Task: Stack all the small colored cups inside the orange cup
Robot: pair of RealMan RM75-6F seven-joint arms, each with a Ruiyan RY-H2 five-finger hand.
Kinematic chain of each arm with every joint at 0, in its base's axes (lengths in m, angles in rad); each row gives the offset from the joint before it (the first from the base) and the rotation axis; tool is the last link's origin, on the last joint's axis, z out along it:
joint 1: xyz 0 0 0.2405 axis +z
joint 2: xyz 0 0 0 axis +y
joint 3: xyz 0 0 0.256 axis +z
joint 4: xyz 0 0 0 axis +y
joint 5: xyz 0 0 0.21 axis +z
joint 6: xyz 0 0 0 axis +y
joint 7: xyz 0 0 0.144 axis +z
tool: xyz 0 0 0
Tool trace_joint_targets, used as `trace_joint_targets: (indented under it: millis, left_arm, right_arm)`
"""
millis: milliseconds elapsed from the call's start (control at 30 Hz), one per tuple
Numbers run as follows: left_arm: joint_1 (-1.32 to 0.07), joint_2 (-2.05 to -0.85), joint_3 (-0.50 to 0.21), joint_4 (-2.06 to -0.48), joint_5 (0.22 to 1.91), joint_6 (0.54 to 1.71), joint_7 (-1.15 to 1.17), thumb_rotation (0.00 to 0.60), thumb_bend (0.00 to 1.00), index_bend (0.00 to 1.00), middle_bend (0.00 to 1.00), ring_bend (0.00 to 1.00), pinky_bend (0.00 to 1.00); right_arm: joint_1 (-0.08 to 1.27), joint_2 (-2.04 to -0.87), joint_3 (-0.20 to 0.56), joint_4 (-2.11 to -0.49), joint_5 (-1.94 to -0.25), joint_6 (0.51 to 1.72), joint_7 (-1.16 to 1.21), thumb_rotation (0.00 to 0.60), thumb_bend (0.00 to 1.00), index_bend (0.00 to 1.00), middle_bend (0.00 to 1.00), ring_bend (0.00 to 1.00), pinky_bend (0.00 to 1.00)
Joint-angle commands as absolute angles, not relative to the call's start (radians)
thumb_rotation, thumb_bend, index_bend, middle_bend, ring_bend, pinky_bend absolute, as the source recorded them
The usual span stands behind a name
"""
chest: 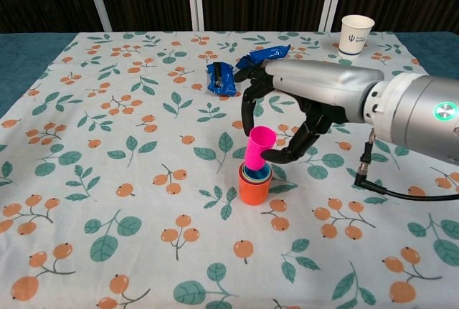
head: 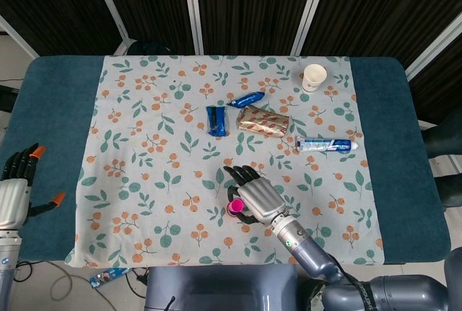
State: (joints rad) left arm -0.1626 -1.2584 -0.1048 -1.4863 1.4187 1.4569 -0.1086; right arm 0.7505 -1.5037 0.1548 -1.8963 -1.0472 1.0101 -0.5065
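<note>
The orange cup (chest: 252, 190) stands on the floral cloth near the front middle, with a blue cup (chest: 247, 174) nested inside it. My right hand (chest: 287, 119) holds the pink cup (chest: 258, 148) between thumb and fingers, its base lowered into the blue cup's mouth. From the head view, the pink cup (head: 235, 206) shows just left of the right hand (head: 258, 195), which hides the orange cup. My left hand (head: 16, 190) hangs off the table's left edge, fingers apart, holding nothing.
Behind the stack lie a blue packet (chest: 220, 77), a blue wrapper (chest: 264, 54) and a patterned gold package (head: 263, 122). A toothpaste tube (head: 326, 145) lies to the right. A white paper cup (chest: 356, 34) stands at the back right.
</note>
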Motion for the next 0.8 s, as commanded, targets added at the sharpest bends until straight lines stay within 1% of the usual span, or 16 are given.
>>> trace_joint_targets:
  millis: [33,367,433,500,567,633,667,700,800]
  left_arm:
    - [-0.163,-1.259,-0.105,-1.486,1.418,1.455,-0.107,0.6,0.17,0.04,0.0,0.0,0.01]
    - [-0.161,-1.257,-0.108,-1.489,1.417,1.456,-0.107,0.6,0.17,0.04,0.0,0.0,0.01]
    - [-0.16,-1.256,-0.109,-1.489,1.417,1.456,-0.108,0.6,0.17,0.04,0.0,0.0,0.01]
    - [-0.16,-1.256,-0.109,-1.489,1.418,1.457,-0.108,0.6,0.17,0.04,0.0,0.0,0.01]
    - [-0.16,-1.255,-0.109,-1.49,1.418,1.457,-0.108,0.6,0.17,0.04,0.0,0.0,0.01]
    - [-0.159,-1.255,-0.109,-1.49,1.418,1.456,-0.107,0.6,0.17,0.04,0.0,0.0,0.01]
    - [-0.159,-1.255,-0.109,-1.49,1.417,1.455,-0.106,0.6,0.17,0.04,0.0,0.0,0.01]
    - [-0.159,-1.255,-0.108,-1.49,1.416,1.454,-0.105,0.6,0.17,0.04,0.0,0.0,0.01]
    - [-0.158,-1.251,-0.107,-1.496,1.408,1.447,-0.098,0.6,0.17,0.04,0.0,0.0,0.01]
  right_arm:
    - [0.751,-1.505,0.148,-1.894,-1.047,1.013,-0.51,0.6,0.38,0.49,0.01,0.06,0.1]
    - [0.757,-1.523,0.135,-1.872,-1.036,1.011,-0.501,0.6,0.38,0.49,0.01,0.06,0.1]
    - [0.757,-1.523,0.13,-1.869,-1.034,1.008,-0.499,0.6,0.38,0.47,0.0,0.06,0.1]
    - [0.758,-1.522,0.123,-1.865,-1.032,1.004,-0.501,0.6,0.38,0.39,0.0,0.06,0.1]
    - [0.76,-1.517,0.117,-1.867,-1.025,0.997,-0.504,0.6,0.38,0.21,0.0,0.04,0.1]
    - [0.764,-1.507,0.11,-1.874,-1.015,0.984,-0.509,0.6,0.37,0.07,0.0,0.01,0.1]
    - [0.766,-1.497,0.106,-1.881,-1.005,0.978,-0.514,0.6,0.36,0.02,0.0,0.0,0.1]
    - [0.767,-1.49,0.104,-1.887,-0.998,0.975,-0.518,0.6,0.36,0.0,0.0,0.0,0.1]
    - [0.763,-1.456,0.105,-1.92,-0.986,0.989,-0.523,0.6,0.36,0.0,0.0,0.0,0.1]
